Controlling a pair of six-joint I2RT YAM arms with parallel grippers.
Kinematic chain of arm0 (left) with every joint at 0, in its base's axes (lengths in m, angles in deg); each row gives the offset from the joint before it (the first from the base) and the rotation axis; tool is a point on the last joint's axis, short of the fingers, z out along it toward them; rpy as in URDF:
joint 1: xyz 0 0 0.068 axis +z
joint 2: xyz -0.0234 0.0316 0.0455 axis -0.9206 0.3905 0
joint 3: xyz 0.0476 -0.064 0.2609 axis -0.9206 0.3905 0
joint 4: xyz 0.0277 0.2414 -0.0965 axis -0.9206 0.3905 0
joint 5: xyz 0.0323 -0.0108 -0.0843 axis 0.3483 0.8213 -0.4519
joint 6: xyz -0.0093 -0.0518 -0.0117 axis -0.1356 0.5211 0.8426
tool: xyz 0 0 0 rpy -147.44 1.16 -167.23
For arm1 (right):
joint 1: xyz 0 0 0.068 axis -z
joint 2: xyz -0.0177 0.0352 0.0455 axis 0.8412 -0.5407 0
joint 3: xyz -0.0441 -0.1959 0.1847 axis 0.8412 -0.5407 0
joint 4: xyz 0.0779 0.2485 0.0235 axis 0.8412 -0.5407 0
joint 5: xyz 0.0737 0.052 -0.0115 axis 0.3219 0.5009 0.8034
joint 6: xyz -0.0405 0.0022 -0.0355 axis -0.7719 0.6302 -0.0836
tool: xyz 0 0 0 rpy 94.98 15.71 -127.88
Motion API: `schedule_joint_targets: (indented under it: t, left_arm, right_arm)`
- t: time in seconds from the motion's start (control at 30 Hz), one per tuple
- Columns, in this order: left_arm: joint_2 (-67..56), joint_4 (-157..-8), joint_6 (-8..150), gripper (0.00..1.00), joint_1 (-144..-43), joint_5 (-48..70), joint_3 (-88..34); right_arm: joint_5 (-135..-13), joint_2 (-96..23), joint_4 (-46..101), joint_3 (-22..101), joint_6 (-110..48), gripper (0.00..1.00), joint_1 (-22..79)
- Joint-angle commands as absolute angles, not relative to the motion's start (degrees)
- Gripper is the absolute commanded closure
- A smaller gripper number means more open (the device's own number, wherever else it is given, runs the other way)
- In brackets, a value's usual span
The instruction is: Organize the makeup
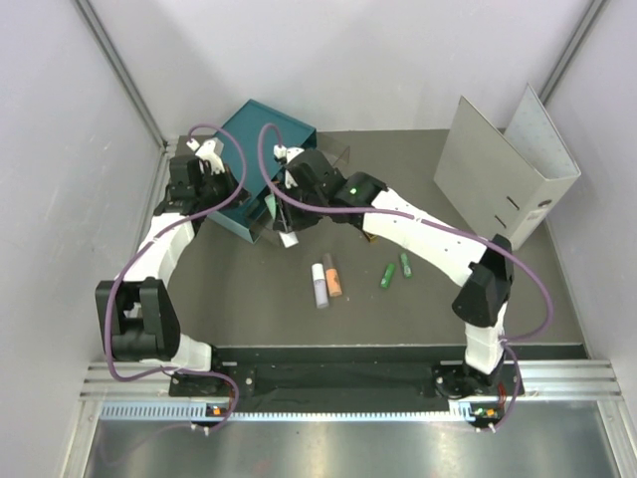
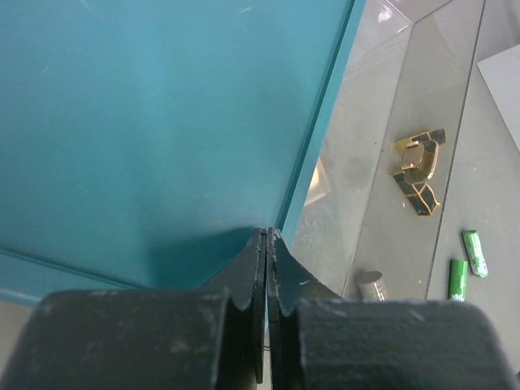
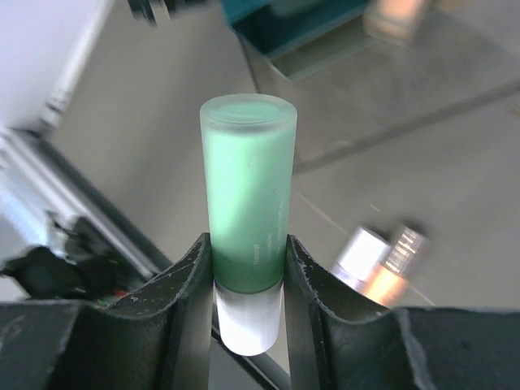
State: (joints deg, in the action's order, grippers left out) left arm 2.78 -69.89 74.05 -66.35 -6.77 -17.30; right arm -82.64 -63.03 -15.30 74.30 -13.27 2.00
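Observation:
My right gripper [image 3: 248, 248] is shut on a pale green tube [image 3: 248, 203] with a white base, which stands upright between the jaws. In the top view this gripper [image 1: 289, 227] hovers at the front of the teal drawer box [image 1: 264, 134]. On the table lie a white tube [image 1: 319, 284], a peach-orange tube [image 1: 332, 276] and two bright green tubes [image 1: 386, 276] [image 1: 405, 265]. A black-and-gold case [image 2: 418, 171] shows on the table beyond the clear drawer [image 2: 357, 162]. My left gripper [image 2: 267, 236] is shut on nothing, its tips against the teal box's side [image 2: 162, 122].
A large grey binder [image 1: 503, 164] stands open at the back right. The teal box sits at the back left, close to the wall rail [image 1: 129, 80]. The two arm bases stand on the black strip [image 1: 338, 378] at the near edge.

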Motion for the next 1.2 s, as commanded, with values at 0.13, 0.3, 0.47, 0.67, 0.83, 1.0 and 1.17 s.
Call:
schedule_joint_targets:
  t: [0.13,0.3,0.47,0.67,0.83,1.0,1.17]
  left_arm:
    - [2.4,-60.5,73.4,1.0,-66.8,-7.4,-13.7]
    - [1.7,-61.1,74.2,1.0,-66.8,-7.6,-13.1]
    - [1.1,-60.9,74.3,1.0,-66.9,-7.3,-12.8]
    - [0.4,-60.6,74.2,1.0,-66.8,-6.9,-12.4]
    - [0.1,-60.6,74.1,1.0,-66.8,-6.6,-12.3]
    - [-0.3,-60.1,73.8,1.0,-66.8,-6.2,-12.7]
    - [-0.6,-60.0,73.6,1.0,-66.8,-6.2,-12.3]
  right_arm:
    - [-66.2,-65.6,6.6,71.3,4.4,1.0,11.4]
    - [-62.9,-68.5,14.7,70.5,10.6,1.0,15.5]
    - [-62.5,-71.8,17.4,70.8,15.7,1.0,17.4]
    - [-63.6,-75.3,19.3,70.0,19.7,0.98,18.9]
    - [-66.2,-77.1,19.9,69.1,23.4,0.97,20.1]
    - [-71.1,-76.8,17.0,69.9,24.0,0.87,21.6]
    - [-71.5,-80.0,13.6,75.6,23.6,0.69,23.0]
